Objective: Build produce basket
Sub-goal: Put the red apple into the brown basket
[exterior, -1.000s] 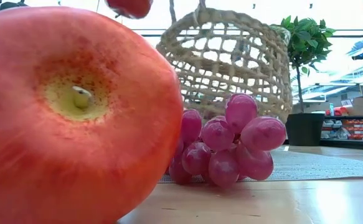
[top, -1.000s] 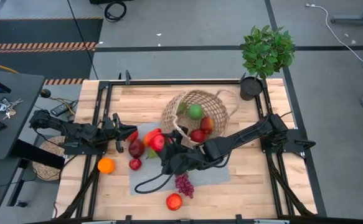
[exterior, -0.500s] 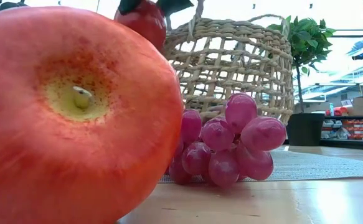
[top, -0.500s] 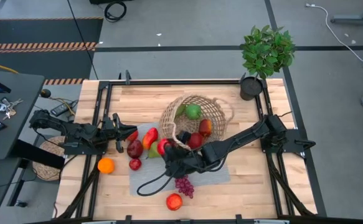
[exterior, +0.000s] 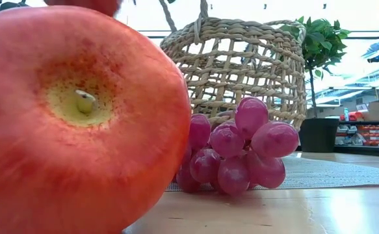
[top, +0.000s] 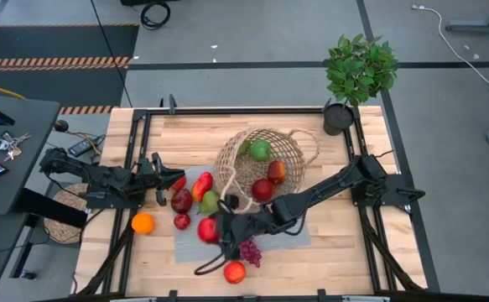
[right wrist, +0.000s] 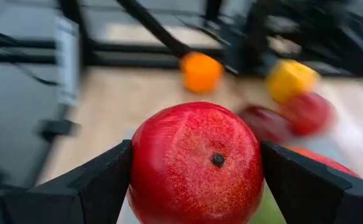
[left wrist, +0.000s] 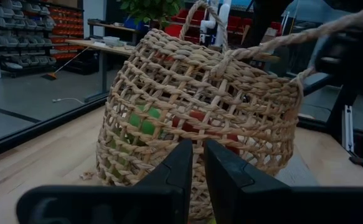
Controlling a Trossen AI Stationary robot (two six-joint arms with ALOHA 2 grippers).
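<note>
A: Item one, right gripper (top: pixel 213 229)?
B: I see its fingers clamped on a red apple (right wrist: pixel 197 164); it has carried the apple from beside the basket (top: pixel 261 164) toward the table's (top: pixel 345 260) front edge, near the grapes (top: pixel 248 250).
A: Basket?
B: Mid-table, nudged slightly since.
A: Left gripper (top: pixel 162 182)?
B: Fingers shut, empty, parked at the left edge, unchanged

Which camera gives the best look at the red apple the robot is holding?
The right wrist view: the apple fills it, clamped between the right gripper's fingers. The high view shows it small; the low view catches only its underside at the top edge; the left wrist view misses it.
</note>
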